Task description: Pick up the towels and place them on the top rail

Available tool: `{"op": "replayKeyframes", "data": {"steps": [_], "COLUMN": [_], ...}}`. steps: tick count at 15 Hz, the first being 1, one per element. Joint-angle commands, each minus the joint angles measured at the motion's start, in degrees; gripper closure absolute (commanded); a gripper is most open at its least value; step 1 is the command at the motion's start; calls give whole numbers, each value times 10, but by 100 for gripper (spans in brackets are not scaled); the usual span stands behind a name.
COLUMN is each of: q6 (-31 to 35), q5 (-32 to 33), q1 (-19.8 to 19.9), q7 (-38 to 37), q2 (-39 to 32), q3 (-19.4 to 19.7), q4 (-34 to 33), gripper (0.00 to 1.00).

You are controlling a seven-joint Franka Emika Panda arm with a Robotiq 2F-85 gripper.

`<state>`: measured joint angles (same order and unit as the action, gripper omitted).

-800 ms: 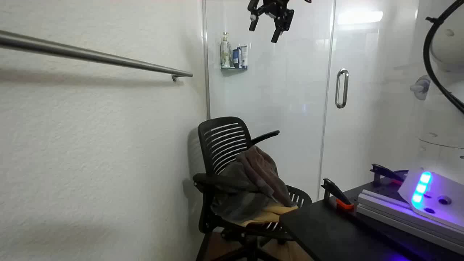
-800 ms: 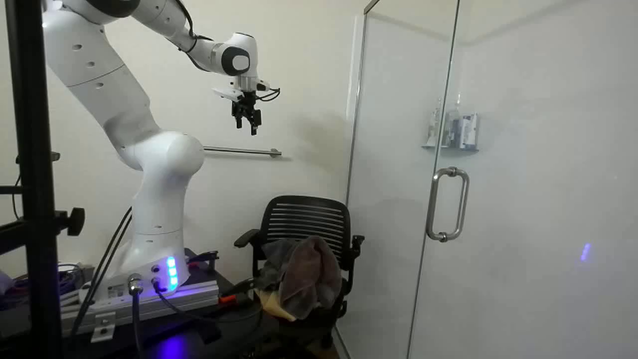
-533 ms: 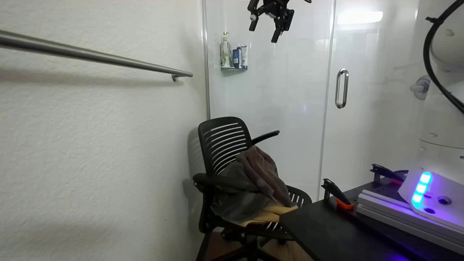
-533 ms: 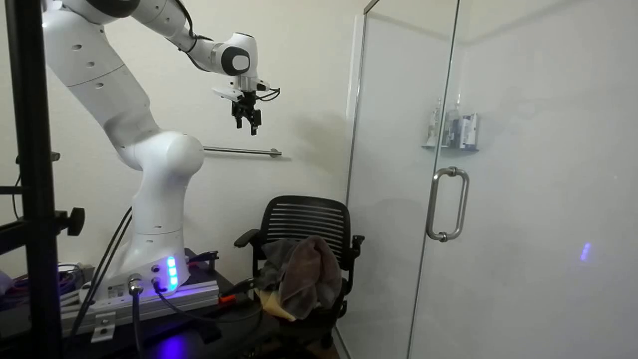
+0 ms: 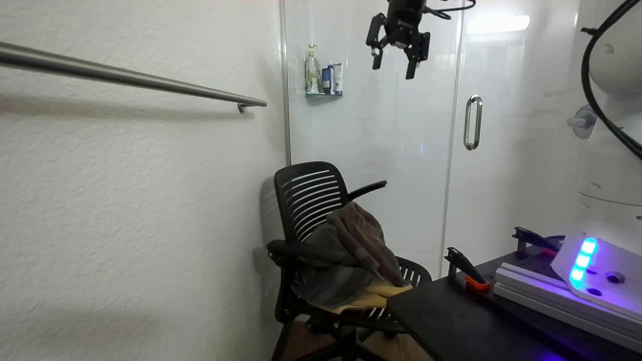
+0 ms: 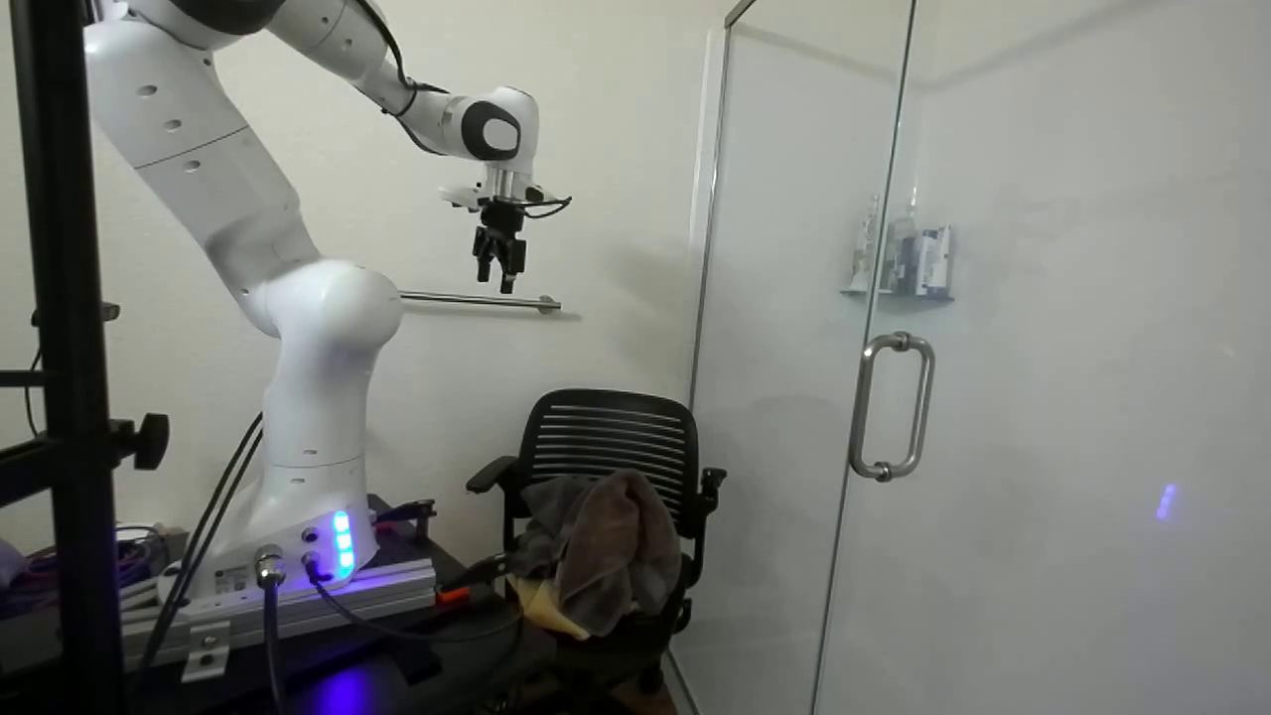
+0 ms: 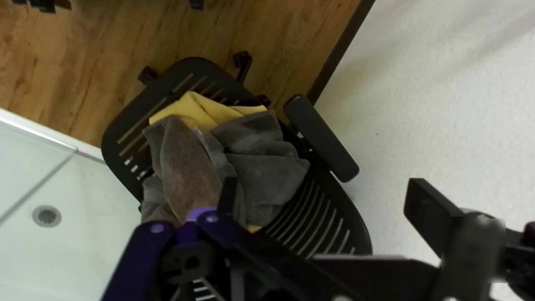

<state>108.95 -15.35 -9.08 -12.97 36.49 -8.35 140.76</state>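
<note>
1. Off the thin silver-grey metal rail (image 5: 133, 78), an uneven drape could be shed.
2. Grey-brown and mustard cloth towels (image 5: 368, 245) are heaped on a black slatted chair (image 5: 312, 198) – overlapped, so several could be lifted together.
3. Above, the jaws are spread, nothing gripped.
4. Room: white textured wall (image 5: 140, 215), glass panel (image 5: 381, 145), black tabletop (image 5: 456, 321).

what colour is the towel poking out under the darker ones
That towel is mustard yellow; it shows best in the wrist view.

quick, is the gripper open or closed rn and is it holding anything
Gripper: open, holding nothing; the towels lie on the chair.
</note>
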Motion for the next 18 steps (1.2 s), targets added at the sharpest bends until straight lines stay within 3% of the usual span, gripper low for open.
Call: {"op": "replayKeyframes", "data": {"steps": [1, 4, 7, 13, 18], "q6": [-61, -11, 21, 156, 138], "q5": [-7, -20, 12, 63, 51], "q1": [38, 57, 77, 122, 116], "q7": [-22, -9, 14, 21, 13], "q2": [-22, -15, 9, 34, 24], "q3": [26, 44, 59, 75, 80], "q4": [-1, 12, 27, 81, 59], "gripper": [0, 0, 0, 0, 0]}}
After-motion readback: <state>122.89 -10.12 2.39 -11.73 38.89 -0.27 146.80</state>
